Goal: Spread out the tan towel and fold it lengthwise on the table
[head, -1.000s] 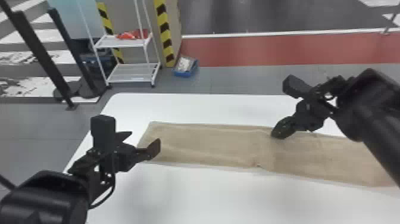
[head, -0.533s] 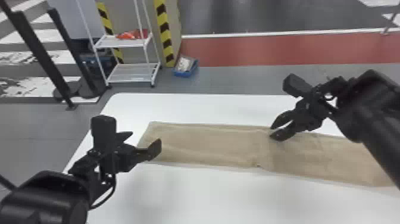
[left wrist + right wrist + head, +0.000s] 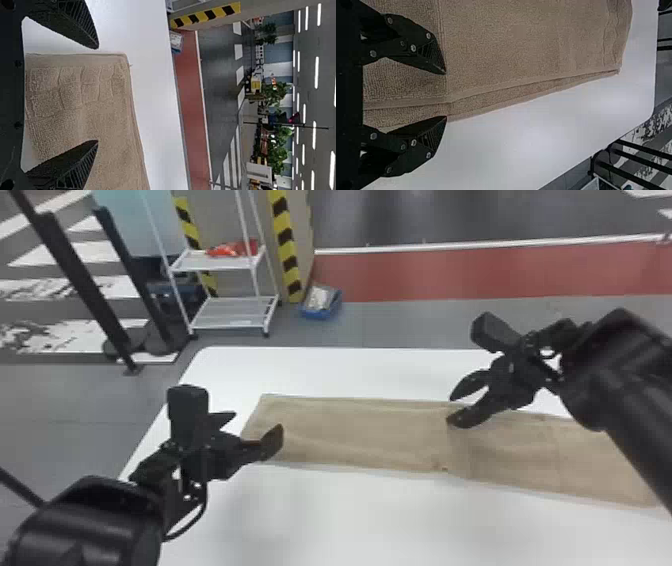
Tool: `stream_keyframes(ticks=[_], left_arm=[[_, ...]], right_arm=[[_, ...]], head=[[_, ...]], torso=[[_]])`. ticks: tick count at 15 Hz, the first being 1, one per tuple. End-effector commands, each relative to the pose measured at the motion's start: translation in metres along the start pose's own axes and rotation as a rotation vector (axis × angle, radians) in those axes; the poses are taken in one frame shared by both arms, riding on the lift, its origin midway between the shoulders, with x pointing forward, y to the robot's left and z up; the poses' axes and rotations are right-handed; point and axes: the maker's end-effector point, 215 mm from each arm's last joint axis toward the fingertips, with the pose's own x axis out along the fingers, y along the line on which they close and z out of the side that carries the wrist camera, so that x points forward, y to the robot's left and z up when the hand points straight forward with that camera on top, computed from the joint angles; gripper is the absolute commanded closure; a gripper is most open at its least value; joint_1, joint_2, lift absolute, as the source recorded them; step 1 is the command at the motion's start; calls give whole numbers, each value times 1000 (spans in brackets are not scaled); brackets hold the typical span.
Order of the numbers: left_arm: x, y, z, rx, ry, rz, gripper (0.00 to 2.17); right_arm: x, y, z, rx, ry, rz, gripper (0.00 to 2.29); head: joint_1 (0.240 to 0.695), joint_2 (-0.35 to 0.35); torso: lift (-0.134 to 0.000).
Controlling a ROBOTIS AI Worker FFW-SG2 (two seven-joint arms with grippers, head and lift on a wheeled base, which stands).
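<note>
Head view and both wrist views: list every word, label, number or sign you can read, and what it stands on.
No readable text anywhere.
Tan towel, table: no print visible.
Yellow-black stripes: no words seen.
Blue box: too small to tell.

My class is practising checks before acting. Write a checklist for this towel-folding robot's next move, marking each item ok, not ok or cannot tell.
1. Left claw open: ok.
2. Right claw open: ok.
3. Towel in a long strip on the table: ok.
4. Layers even along the long edge: not ok, one peeks out beneath the other.
5. Surface smooth: not ok, a crease crosses near the middle.
6. Right end's corners both flat: cannot tell, the right arm hides part.
</note>
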Motion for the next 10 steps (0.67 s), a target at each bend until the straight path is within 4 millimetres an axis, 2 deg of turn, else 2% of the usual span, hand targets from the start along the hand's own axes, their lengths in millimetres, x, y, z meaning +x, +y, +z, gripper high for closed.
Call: stream_keyframes(ticks=[1,3,4,10], left_arm=[[0,-1,0,0,0,-3,26],[-1,-1,1,1,-3,-5,26],[-2,-2,3,2,-6,-7,26],[-4,1,3,1,-6,-3,33]], right_arm=[[7,4,3,1,3,12,586],[11,8,3,2,12,24,647],[13,10,3,1,16,30,836],[12,7,8,-1,19,25,849]], head=[[695,152],[695,159],[695,161],[695,170]], torso=[[-124],[-124],[-124],[-124]])
